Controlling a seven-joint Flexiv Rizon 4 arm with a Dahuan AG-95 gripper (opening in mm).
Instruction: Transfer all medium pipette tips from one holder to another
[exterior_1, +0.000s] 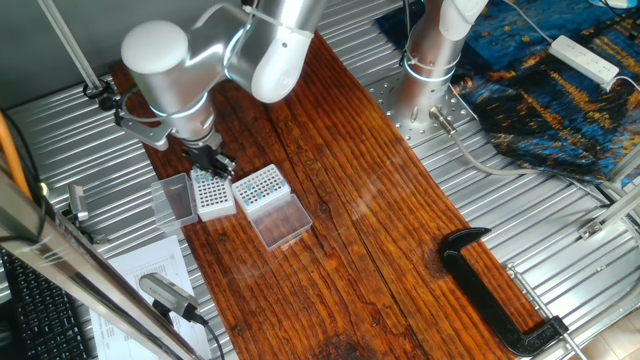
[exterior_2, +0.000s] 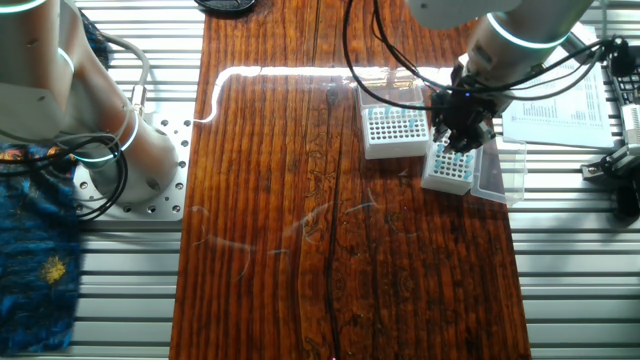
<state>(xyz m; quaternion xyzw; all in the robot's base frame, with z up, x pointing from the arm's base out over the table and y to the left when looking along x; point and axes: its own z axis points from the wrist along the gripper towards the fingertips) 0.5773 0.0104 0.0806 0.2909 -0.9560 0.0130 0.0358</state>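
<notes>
The opaque white-sided holder (exterior_1: 212, 193) (exterior_2: 449, 168) stands with its smoky lid (exterior_1: 175, 200) (exterior_2: 500, 170) folded open beside it. Teal medium pipette tips (exterior_1: 209, 186) (exterior_2: 455, 163) show as dots in its grid. Right beside it is the other white-sided holder (exterior_1: 260, 187) (exterior_2: 394, 128), whose clear lid (exterior_1: 281, 222) lies open; more teal tips (exterior_1: 258, 184) (exterior_2: 392, 124) fill part of its grid. My gripper (exterior_1: 216, 164) (exterior_2: 460, 135) hangs just over the far end of the smoky-lidded holder. Its dark fingers look close together, but anything between them is too small to see.
A black clamp (exterior_1: 495, 290) lies on the wooden board's near right. Printed papers (exterior_2: 560, 105) and a grey tool (exterior_1: 165, 293) sit beside the holders on the metal table. A second robot base (exterior_1: 432, 70) and blue cloth (exterior_1: 560, 90) are at the back.
</notes>
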